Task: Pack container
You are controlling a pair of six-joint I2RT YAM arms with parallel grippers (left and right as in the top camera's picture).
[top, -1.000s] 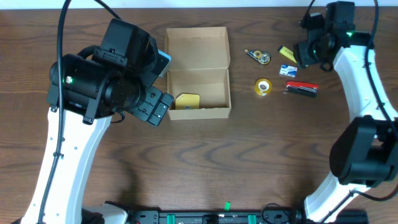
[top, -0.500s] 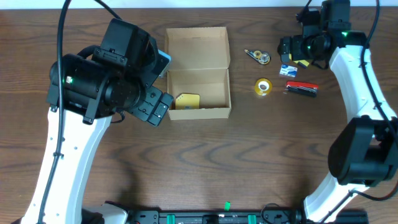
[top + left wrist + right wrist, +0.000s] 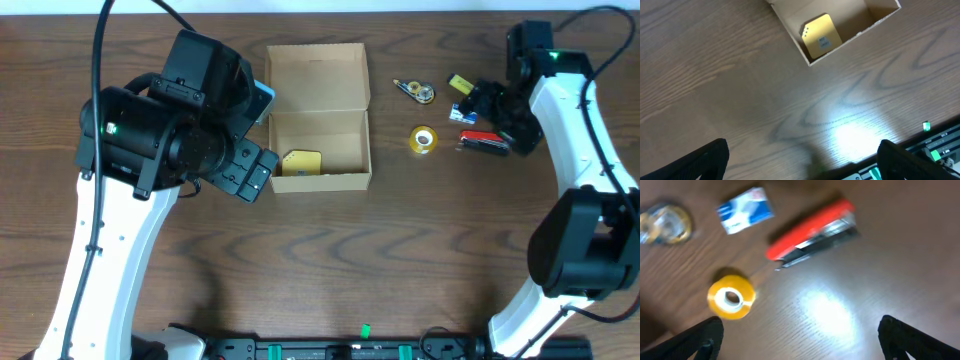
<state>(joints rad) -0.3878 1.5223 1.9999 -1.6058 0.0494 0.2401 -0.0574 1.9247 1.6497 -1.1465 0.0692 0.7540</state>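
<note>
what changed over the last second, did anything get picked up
The right gripper swung left over the small items, then back and nearer the robot. It now hovers open above the red stapler and blue packet, holding nothing. The left gripper, the box with its yellow pad, and the loose items look unmoved.

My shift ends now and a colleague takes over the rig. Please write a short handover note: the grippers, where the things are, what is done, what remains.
Left gripper: open, empty, over bare table by the container's front left corner.
Right gripper: open, empty, above the table near the red stapler.
Container: lid open, a yellow pad lies inside at its left.
Done: only the pad is packed.
Left: stapler, yellow tape roll, blue-and-white packet, tape dispenser and a small yellow item, all on the table right of the container; then probably close the lid.
</note>
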